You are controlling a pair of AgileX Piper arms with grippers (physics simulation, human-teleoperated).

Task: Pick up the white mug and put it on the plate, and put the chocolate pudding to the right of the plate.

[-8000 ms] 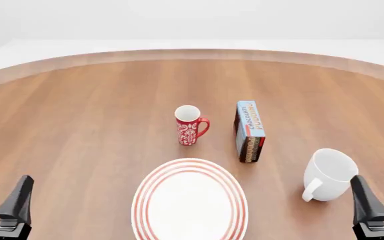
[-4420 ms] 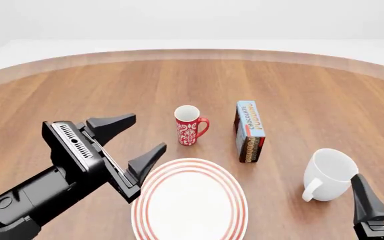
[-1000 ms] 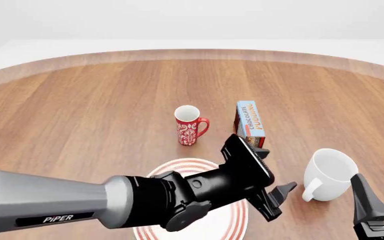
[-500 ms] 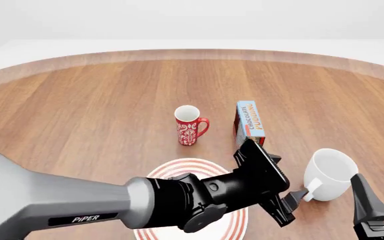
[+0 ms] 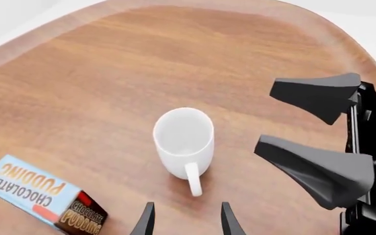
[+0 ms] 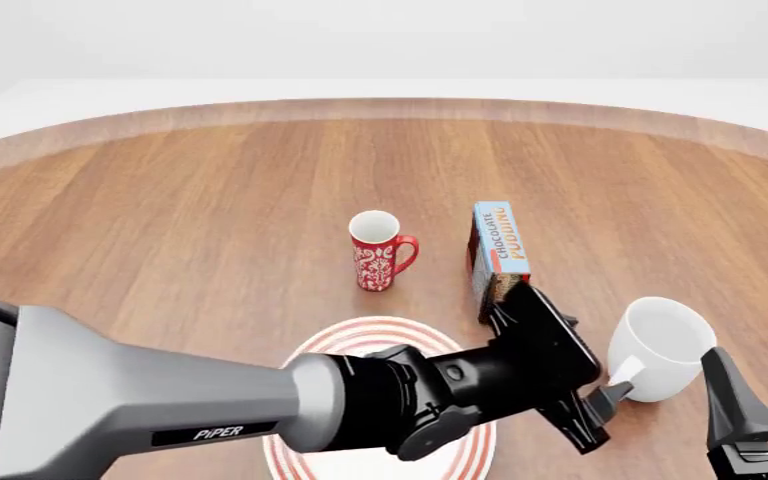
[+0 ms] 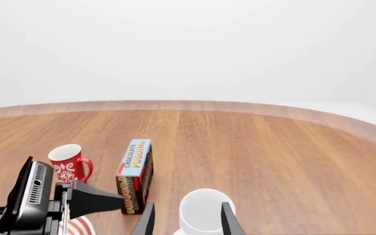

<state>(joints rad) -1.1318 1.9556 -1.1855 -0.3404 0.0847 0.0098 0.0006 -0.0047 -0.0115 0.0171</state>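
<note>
White mug (image 5: 183,142) handle between the left gripper (image 5: 184,219)'s parted jaws only in left wrist view; right gripper (image 7: 185,219) likewise spread.

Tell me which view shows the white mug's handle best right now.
The left wrist view: the white mug sits unobstructed, its handle pointing toward the open left gripper. In the front view the left arm partly covers the handle. The right wrist view shows the mug's rim and body but only part of its handle.
</note>
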